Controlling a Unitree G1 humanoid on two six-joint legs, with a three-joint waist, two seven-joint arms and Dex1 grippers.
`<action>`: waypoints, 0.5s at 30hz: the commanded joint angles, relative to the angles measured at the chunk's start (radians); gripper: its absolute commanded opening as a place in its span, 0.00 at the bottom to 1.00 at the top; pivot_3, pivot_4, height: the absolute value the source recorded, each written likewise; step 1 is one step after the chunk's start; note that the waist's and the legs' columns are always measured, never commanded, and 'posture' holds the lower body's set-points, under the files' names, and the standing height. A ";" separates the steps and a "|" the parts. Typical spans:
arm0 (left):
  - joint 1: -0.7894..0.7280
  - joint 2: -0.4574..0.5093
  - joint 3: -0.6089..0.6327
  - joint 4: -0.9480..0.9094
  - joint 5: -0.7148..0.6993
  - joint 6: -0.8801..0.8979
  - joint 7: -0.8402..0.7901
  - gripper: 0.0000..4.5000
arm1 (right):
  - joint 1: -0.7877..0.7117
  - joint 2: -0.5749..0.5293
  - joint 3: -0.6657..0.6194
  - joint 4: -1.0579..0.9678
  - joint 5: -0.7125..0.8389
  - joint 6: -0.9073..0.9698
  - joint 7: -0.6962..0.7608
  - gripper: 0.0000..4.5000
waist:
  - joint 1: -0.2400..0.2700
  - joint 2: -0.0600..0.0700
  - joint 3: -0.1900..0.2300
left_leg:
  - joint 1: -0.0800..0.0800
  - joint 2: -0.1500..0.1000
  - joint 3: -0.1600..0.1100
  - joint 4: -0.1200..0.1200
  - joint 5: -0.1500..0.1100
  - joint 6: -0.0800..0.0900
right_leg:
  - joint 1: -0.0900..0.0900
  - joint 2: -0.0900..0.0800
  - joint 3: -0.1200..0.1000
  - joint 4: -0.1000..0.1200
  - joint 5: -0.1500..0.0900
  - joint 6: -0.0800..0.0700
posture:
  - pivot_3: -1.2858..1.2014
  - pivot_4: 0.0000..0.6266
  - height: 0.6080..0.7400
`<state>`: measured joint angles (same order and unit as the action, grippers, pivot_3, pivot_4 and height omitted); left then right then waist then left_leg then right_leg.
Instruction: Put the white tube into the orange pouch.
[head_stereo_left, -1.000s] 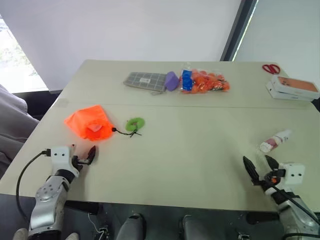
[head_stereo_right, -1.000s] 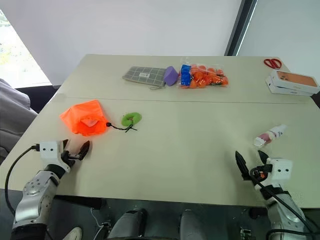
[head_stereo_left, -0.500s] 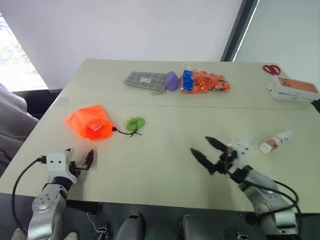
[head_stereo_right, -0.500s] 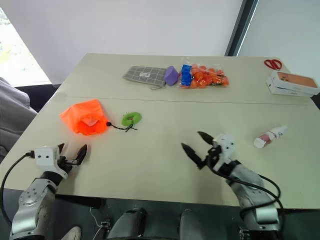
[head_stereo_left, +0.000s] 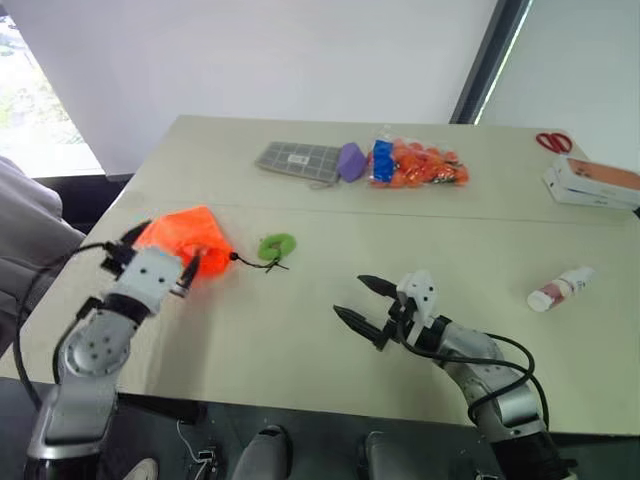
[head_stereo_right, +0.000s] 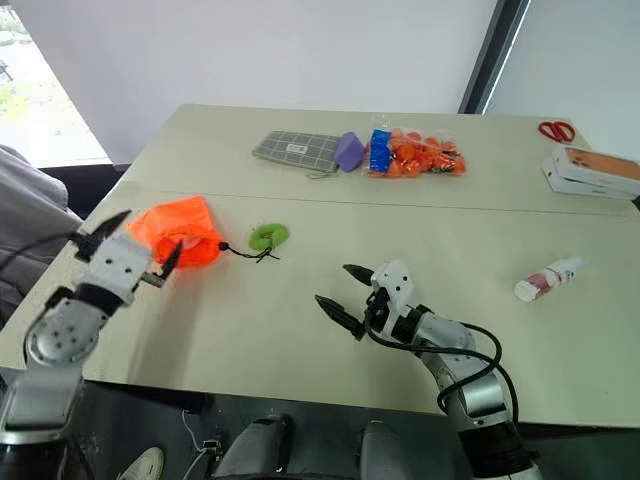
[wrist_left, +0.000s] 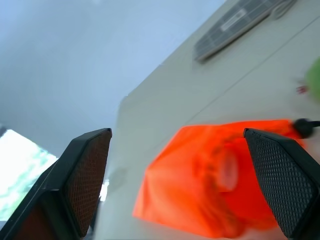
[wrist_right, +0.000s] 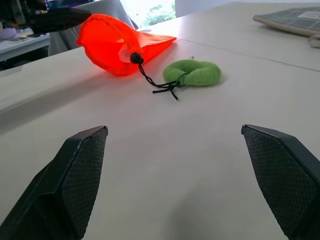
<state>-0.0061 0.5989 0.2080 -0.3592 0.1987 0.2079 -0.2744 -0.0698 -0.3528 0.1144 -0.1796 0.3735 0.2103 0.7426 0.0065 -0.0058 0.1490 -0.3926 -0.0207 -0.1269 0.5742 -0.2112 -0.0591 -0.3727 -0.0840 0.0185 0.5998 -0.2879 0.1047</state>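
Note:
The orange pouch (head_stereo_left: 195, 235) lies on the table's left side, its black cord running to a green ring (head_stereo_left: 275, 245). My left gripper (head_stereo_left: 162, 250) hovers open at the pouch's near side. In the left wrist view the pouch (wrist_left: 215, 185) sits ahead between the spread fingers, and I cannot tell whether they touch it. My right gripper (head_stereo_left: 350, 297) is open and empty near the table's middle front, pointing left toward the ring (wrist_right: 192, 73) and the pouch (wrist_right: 117, 42). The white tube (head_stereo_left: 560, 288) with its pinkish-red band lies on its side at the right, well clear of both grippers.
At the back of the table lie a grey checked case (head_stereo_left: 295, 160), a purple object (head_stereo_left: 348, 160) and a clear bag of orange and blue items (head_stereo_left: 415, 165). White boxes (head_stereo_left: 595, 180) and red scissors (head_stereo_left: 553, 142) sit at the far right.
My left gripper has risen and rolled, coming up against the pouch's near side. My right gripper has swung left from beside the tube to the table's middle. Both stayed open.

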 joint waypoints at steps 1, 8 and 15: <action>-0.037 0.034 -0.018 0.043 0.056 0.031 -0.001 1.00 | -0.014 0.010 -0.004 -0.005 -0.003 -0.025 0.003 0.99 | -0.003 0.000 0.000 | 0.000 0.000 0.000 0.000 0.000 0.000 | 0.000 0.001 0.000 0.000 0.000 0.000 | 0.52 0.24 0.88; -0.120 0.073 -0.089 0.218 0.067 -0.012 -0.047 1.00 | 0.015 0.029 -0.006 -0.028 -0.016 -0.040 -0.023 0.99 | -0.001 0.000 0.000 | 0.001 0.001 -0.001 0.000 0.000 0.000 | -0.001 0.001 0.000 0.004 0.000 0.000 | 0.52 0.24 0.88; -0.168 0.046 -0.112 0.291 0.021 -0.079 -0.069 1.00 | 0.037 0.034 -0.008 -0.038 -0.023 -0.057 -0.045 0.99 | -0.001 -0.001 0.000 | 0.001 0.001 -0.001 0.000 0.000 0.000 | -0.001 0.001 0.000 0.005 0.000 0.000 | 0.52 0.24 0.88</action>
<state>-0.1615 0.6445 0.0854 -0.0538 0.2357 0.1604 -0.3446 -0.0340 -0.3290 0.1131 -0.1725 0.3471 0.1724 0.7026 0.0054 -0.0065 0.1489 -0.3914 -0.0197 -0.1275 0.5743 -0.2108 -0.0586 -0.3728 -0.0829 0.0189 0.6048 -0.2877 0.1051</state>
